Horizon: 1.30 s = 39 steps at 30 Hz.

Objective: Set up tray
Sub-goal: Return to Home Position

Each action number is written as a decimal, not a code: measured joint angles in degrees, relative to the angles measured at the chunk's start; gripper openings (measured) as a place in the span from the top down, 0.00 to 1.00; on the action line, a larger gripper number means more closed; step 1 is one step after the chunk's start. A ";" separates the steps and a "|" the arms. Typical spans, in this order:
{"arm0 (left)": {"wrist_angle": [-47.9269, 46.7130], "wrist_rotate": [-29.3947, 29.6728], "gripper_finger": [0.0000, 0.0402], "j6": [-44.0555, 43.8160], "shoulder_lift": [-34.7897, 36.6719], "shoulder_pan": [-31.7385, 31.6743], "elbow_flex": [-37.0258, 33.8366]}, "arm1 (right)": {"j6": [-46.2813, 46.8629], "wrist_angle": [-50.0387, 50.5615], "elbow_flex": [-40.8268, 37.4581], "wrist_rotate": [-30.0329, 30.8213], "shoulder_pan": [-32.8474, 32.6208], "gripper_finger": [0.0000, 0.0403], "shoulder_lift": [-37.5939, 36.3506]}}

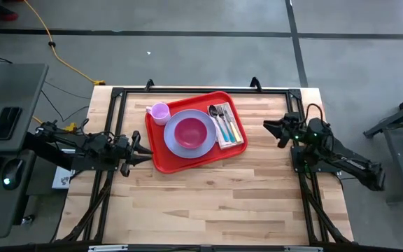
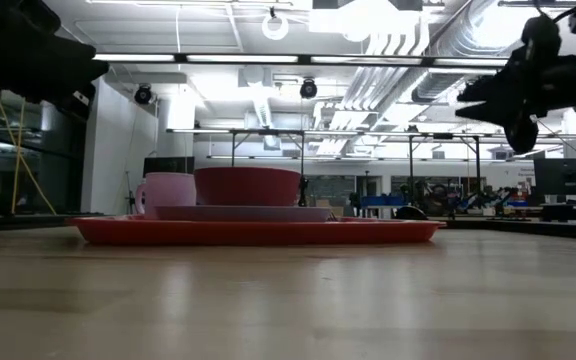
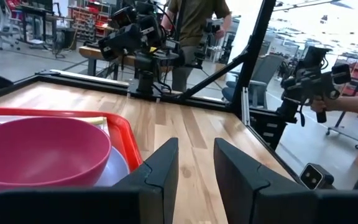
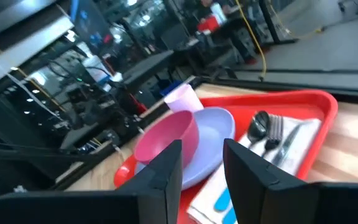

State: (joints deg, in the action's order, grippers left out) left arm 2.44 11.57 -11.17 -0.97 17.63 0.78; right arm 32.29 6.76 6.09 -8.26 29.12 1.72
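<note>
Two dark arms are flanking the setting on the pale wooden plank table (image 1: 208, 203), and any trouble from here is most likely coming from how they pull away. The left gripper (image 1: 146, 151) is hanging just beside the left edge of the large flat red plastic tray (image 1: 180, 163), apparently not touching it. Its fingers are spread a little, with nothing between them. A retreat swinging sideways rather than straight back is risking a knock on the rim, which would slide the whole tray.

The right gripper (image 1: 267, 127) is hovering near the tray's right side but clear of it, fingers likewise parted and empty, so it is posing less of a threat.

The tray is lying toward the back middle of the table, slightly askew. On it the round lavender plate (image 1: 173, 146) is carrying the deep pink bowl (image 1: 189, 131), and a jolt could push the bowl off centre. The small pale pink cup (image 1: 159, 112) is standing upright at the tray's back left corner, and being light, it is the likeliest to tip. The pale napkin (image 1: 231, 141) is lying on the right side of the tray. The blue- and yellow-handled cutlery (image 1: 227, 124) resting on it is loosest of all and could scatter.
</note>
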 joint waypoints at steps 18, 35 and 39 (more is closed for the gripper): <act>0.70 7.47 0.67 3.59 -4.16 -0.02 -0.07 | -8.15 1.71 -2.10 6.05 -0.04 0.77 -0.98; 0.94 9.14 0.67 3.45 -6.47 0.00 -0.09 | -7.63 1.90 -2.14 6.73 -0.04 0.77 -1.03; 0.94 9.11 0.67 3.43 -6.45 0.00 -0.09 | -3.21 1.86 -2.12 4.50 -0.04 0.77 -1.03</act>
State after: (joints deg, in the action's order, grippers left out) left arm 3.38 20.69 -7.75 -7.42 17.63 0.69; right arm 29.07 8.62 3.97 -3.77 29.08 0.69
